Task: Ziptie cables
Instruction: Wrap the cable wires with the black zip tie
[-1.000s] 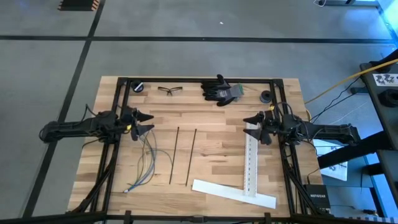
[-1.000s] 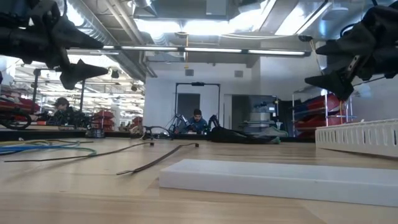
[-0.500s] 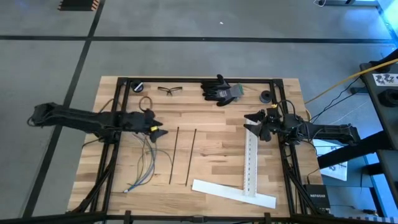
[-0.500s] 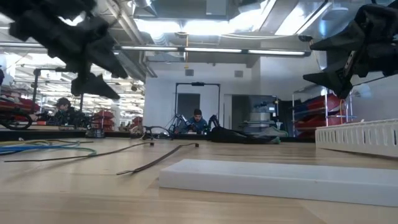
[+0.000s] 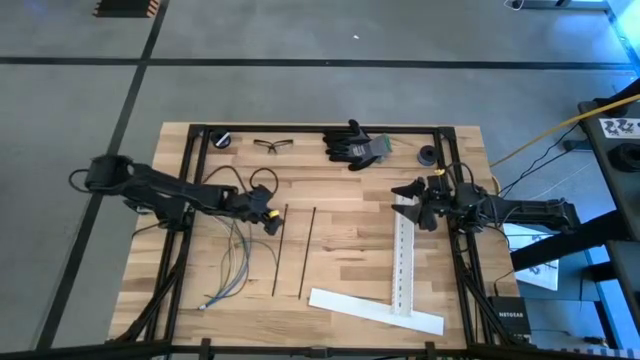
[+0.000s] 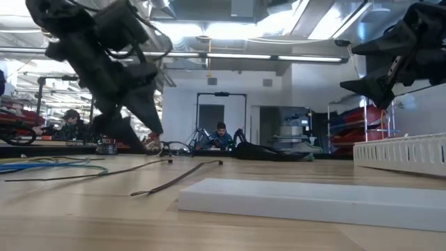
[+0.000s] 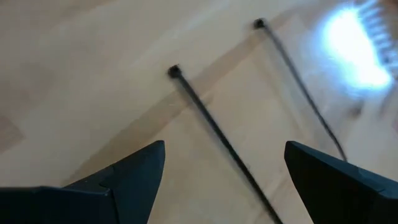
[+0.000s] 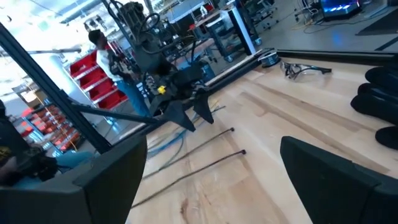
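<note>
left gripper point(image 5: 268, 214): jaws wide, empty — hovering at the head end of the nearer ziptie point(image 5: 280, 250)
right gripper point(image 5: 408, 203): wide open, empty, parked over the white strip point(image 5: 402, 262)
zipties: two, flat and parallel at table centre, second ziptie point(image 5: 307, 250) beside the first
cables point(image 5: 232, 262): loose, just left of the zipties
step: grab first ziptie
tip: straddle near its head, descend square — thin strip, pinch low

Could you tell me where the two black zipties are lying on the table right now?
In the high view the zipties lie side by side near the table's middle, between the cables and the upright white strip, just ahead of the open left gripper.
</note>
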### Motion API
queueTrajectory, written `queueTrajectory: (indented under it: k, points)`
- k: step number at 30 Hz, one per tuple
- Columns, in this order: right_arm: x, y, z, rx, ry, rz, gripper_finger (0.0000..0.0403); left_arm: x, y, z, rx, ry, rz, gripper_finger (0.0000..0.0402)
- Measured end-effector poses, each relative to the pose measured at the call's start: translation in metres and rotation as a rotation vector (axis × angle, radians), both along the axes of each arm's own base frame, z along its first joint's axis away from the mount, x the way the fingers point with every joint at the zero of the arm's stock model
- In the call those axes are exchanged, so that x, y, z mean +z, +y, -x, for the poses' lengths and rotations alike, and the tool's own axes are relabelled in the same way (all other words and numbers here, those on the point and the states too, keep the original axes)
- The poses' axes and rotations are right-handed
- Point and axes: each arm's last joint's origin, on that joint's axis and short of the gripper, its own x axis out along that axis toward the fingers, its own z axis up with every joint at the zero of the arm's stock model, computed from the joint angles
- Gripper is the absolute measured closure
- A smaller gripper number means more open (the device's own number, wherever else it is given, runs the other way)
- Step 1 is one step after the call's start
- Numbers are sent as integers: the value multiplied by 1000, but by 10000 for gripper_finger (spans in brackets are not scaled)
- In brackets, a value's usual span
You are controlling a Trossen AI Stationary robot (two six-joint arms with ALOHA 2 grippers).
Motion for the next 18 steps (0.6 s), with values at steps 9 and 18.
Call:
queueTrajectory:
  k: [9,18]
  points:
    - [-6,-1,-4,-14,80,46,47,-20,14,-15,56,-23,34,88]
    - [-13,-1,-8,-23,161,75,47,-35,15,-25,12,-45,96,88]
